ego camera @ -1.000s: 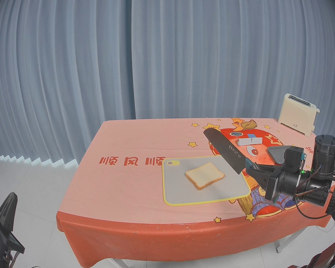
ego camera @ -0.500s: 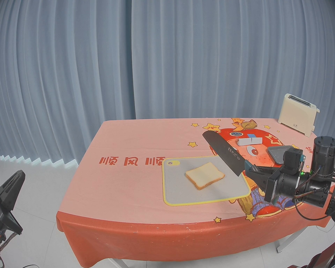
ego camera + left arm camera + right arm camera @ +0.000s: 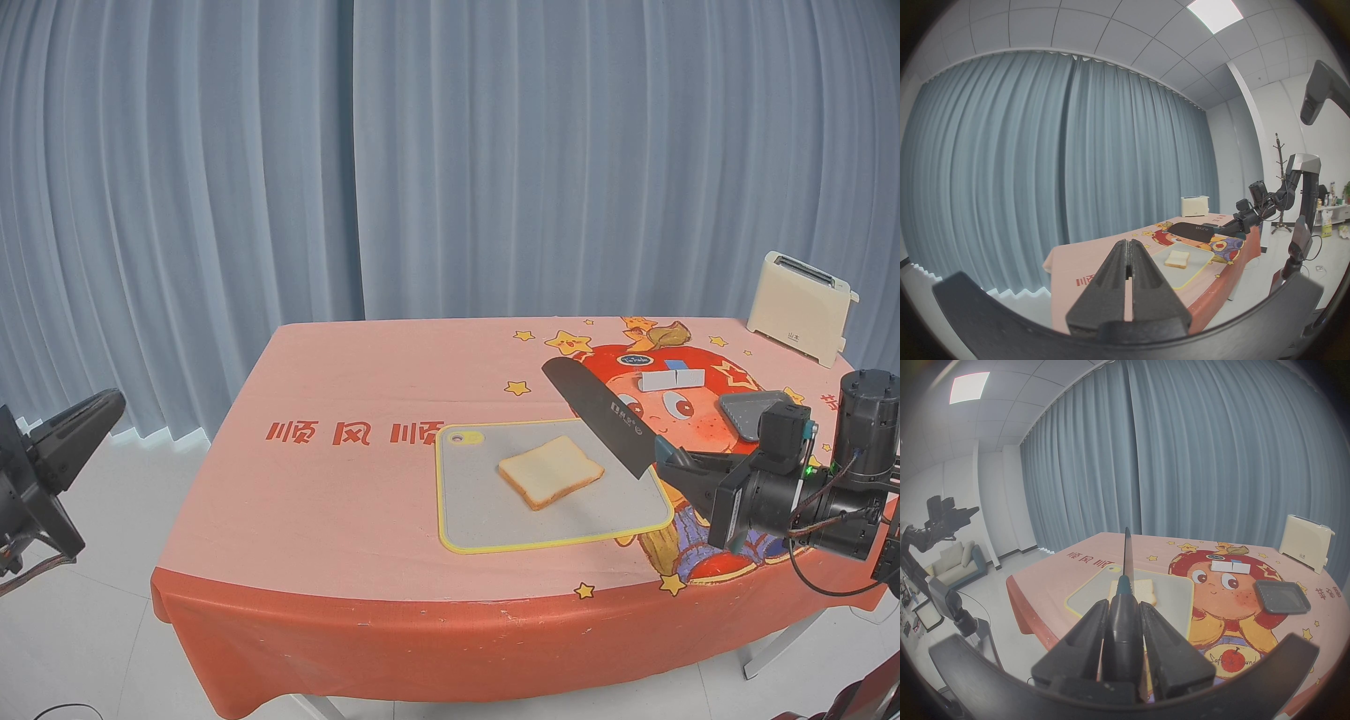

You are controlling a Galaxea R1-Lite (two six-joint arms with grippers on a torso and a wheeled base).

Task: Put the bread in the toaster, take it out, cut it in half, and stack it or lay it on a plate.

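Note:
A slice of bread point(image 3: 549, 471) point(image 3: 1133, 591) point(image 3: 1177, 258) lies flat on a grey cutting board with a yellow rim point(image 3: 469, 520) point(image 3: 1087, 596). My right gripper point(image 3: 677, 457) point(image 3: 1124, 622) is shut on the handle of a black knife point(image 3: 600, 412) point(image 3: 1128, 554), whose blade hangs in the air above the board's right end, just right of the bread. The cream toaster point(image 3: 799, 307) point(image 3: 1307, 542) stands at the table's far right corner. A dark grey plate point(image 3: 745, 411) point(image 3: 1282, 596) lies right of the board. My left gripper point(image 3: 84, 422) point(image 3: 1128, 272) is shut, off the table's left side above the floor.
A small white and blue block point(image 3: 671, 377) point(image 3: 1232, 566) lies on the cloth behind the plate. The left half of the pink tablecloth point(image 3: 319, 469) is bare. Blue curtains close off the back.
My left arm has risen at the left edge of the head view. The right gripper has carried the knife slightly left and down towards the bread.

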